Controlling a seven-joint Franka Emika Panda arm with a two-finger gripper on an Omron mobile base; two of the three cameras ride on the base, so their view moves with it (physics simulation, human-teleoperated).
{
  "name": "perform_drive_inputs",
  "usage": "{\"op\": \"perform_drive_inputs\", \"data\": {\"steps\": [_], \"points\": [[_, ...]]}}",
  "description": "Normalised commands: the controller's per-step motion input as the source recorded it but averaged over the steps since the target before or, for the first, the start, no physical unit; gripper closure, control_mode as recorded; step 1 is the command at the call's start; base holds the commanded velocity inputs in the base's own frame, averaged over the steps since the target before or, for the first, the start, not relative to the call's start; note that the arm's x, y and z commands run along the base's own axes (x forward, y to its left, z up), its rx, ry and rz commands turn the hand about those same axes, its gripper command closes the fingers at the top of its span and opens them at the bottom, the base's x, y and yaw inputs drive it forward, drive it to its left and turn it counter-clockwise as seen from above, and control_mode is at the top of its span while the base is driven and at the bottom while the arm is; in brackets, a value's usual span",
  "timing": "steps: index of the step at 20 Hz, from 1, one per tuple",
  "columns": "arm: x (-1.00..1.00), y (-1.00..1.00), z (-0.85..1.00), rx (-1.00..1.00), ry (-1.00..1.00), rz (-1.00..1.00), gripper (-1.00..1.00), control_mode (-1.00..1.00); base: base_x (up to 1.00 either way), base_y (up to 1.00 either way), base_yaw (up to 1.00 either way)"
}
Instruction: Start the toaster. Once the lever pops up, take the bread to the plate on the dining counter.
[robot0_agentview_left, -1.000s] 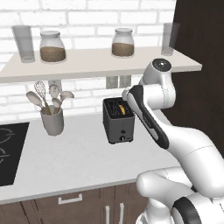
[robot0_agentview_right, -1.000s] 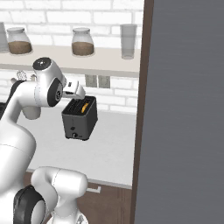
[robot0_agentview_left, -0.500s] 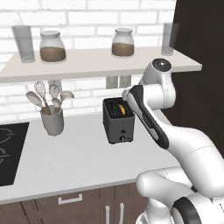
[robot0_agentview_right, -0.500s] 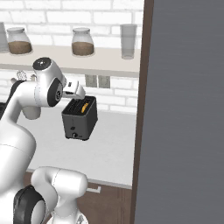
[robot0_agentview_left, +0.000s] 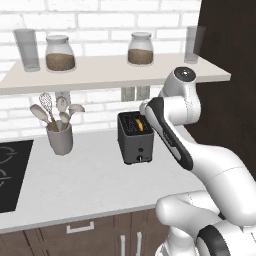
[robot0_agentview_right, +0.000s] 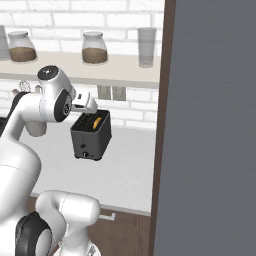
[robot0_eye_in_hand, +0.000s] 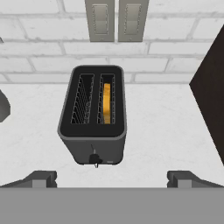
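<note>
Our claw hangs wide open and empty above the toaster, its two fingertips spread well apart on the near side of it. We see the toaster standing upright on the white bench, close to the brick wall and just below two wall switches. Its right slot holds the bread, sunk low with only the yellow-orange edge showing; the left slot is bare wire. Left of the toaster stands a crock of utensils. Jars sit on the shelf above.
</note>
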Motion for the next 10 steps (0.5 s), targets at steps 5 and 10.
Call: {"op": "perform_drive_inputs", "data": {"steps": [5, 10], "points": [[0.0, 0.0, 0.0, 0.0, 0.0, 0.0, -1.0, -1.0, 0.0, 0.0, 0.0], [0.0, 0.0, 0.0, 0.0, 0.0, 0.0, -1.0, -1.0, 0.0, 0.0, 0.0]]}}
